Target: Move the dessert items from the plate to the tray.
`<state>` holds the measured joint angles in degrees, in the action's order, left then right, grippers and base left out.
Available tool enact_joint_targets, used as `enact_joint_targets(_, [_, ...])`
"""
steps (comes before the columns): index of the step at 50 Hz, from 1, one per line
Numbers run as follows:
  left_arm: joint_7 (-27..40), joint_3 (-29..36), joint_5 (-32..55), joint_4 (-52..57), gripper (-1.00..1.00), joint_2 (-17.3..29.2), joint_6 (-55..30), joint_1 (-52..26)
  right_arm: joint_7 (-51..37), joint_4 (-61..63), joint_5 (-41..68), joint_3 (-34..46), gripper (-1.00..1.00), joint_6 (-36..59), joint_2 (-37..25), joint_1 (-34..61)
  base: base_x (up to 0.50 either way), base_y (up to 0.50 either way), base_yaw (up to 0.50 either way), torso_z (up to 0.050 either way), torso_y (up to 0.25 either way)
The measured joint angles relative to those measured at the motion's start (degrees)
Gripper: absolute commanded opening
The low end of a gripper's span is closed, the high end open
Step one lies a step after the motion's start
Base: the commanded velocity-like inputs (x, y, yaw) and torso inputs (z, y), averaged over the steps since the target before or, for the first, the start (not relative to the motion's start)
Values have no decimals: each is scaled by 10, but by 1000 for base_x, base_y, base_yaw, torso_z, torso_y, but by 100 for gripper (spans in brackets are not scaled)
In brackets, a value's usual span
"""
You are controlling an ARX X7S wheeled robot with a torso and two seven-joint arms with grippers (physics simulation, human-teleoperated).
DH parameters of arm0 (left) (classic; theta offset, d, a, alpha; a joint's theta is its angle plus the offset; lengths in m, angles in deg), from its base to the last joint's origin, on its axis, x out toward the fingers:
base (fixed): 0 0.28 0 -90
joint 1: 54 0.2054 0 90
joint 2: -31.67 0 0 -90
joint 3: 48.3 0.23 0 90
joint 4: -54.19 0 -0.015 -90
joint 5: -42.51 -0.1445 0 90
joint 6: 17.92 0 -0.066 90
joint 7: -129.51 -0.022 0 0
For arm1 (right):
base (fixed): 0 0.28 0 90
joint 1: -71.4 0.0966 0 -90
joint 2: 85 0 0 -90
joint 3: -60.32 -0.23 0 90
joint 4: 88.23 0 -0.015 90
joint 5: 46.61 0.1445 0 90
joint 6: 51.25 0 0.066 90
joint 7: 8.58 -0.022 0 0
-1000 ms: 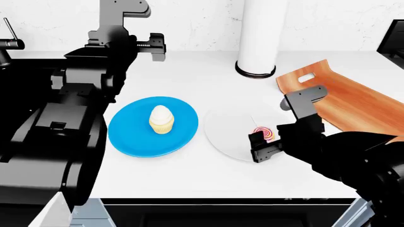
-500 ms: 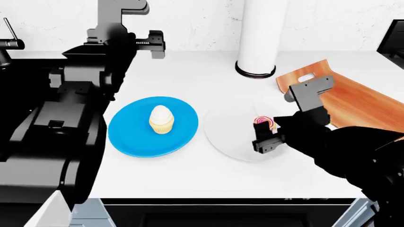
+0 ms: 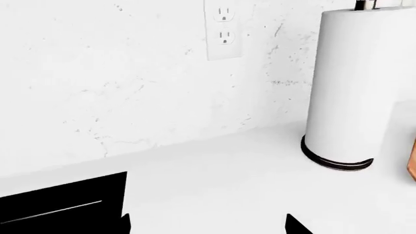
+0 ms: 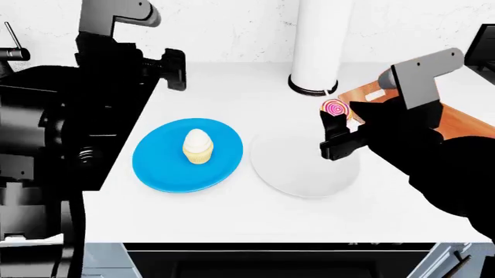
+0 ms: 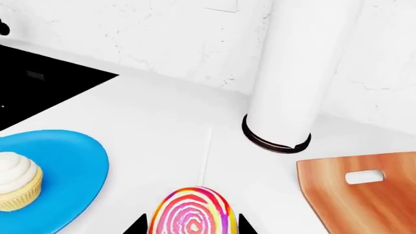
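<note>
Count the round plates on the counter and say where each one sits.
2. The blue plate lies toward the robot's left with the cupcake on it. The white plate lies beside it on the right, bare, below the right claw holding the lollipop. None looks hidden.

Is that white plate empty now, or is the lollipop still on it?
Empty. The white plate shows only bare surface, and the lollipop is up in the right gripper, lifted near the tray.

A kitchen: white countertop (image 4: 232,214), marble backsplash (image 3: 97,87) (with 1 outlet (image 3: 224,29)), paper-towel roll (image 3: 354,83)
</note>
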<state>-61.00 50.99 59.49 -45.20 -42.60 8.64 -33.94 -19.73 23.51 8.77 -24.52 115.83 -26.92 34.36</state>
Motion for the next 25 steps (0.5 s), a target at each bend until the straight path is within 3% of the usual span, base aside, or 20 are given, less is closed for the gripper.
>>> enact_joint_targets(10, [-46, 2, 58, 158, 100, 39, -115, 72, -4, 4, 1, 0, -100, -8, -5, -3, 0, 0, 0, 0, 0])
enact_joint_targets(25, [-82, 0, 96, 177, 100, 49, -172, 88, 0, -3, -6, 13, -100, -22, -10, -9, 0, 0, 0, 0, 0])
